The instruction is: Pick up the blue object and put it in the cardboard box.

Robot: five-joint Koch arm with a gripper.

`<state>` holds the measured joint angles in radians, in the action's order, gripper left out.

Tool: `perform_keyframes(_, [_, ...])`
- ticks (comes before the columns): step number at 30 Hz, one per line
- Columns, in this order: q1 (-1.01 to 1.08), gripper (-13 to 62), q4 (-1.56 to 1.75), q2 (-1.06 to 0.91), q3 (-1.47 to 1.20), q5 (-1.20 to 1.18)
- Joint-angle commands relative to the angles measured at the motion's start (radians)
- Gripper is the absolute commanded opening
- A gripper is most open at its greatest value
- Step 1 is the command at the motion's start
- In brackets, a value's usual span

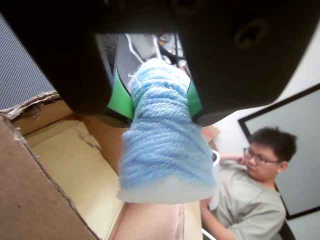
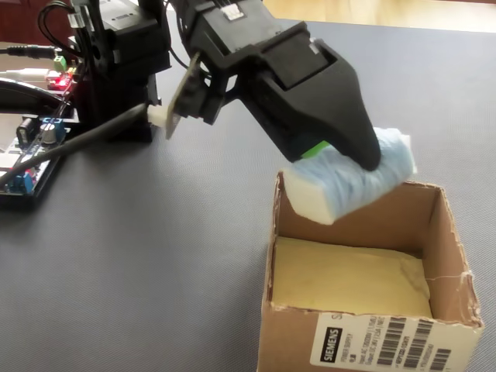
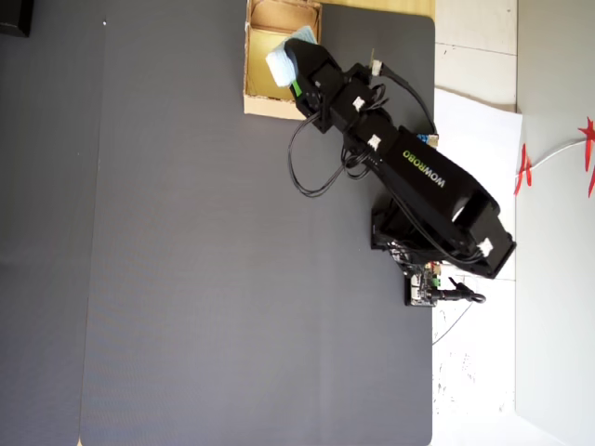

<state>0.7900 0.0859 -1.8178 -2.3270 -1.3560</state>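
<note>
green-padded black jaws of the gripper (image 1: 159,102) pinch the blue object (image 1: 162,145) narrowly at its middle, a yarn-wrapped pale block. in the fixed view the blue object hangs tilted above the far rim of the cardboard box (image 2: 446,232), its long axis lying across the jaws, white end lower toward the left. the box stands on a dark grey mat (image 3: 186,279); beside the mat is a white floor (image 3: 474,372). a seated man with glasses (image 1: 255,185) shows in the wrist view.

A dark grey mat (image 3: 232,279) covers the counter, white surface (image 3: 474,121) alongside. In the wrist view, a seated person (image 1: 252,195) and white wall (image 1: 312,65) lie beyond.
</note>
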Motion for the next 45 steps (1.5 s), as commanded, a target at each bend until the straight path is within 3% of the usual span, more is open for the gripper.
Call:
perform_keyframes(1, [0.0, 12.8, 0.043, -0.003, 0.097, -0.006])
perform_keyframes(4, [0.0, 13.6, 0.034, -0.006, 0.094, -0.006])
perform_keyframes(8, [-0.006, 28.7, -0.069, -0.006, 0.123, -0.031])
perform_keyframes(11, [-0.006, 32.3, -0.072, -0.008, 0.123, -0.035])
perform_keyframes(24, [-0.066, 33.1, -0.114, -0.11, 0.094, -0.035])
perform_keyframes(45, [-0.486, 33.8, -0.16, -0.466, -0.138, -0.067])
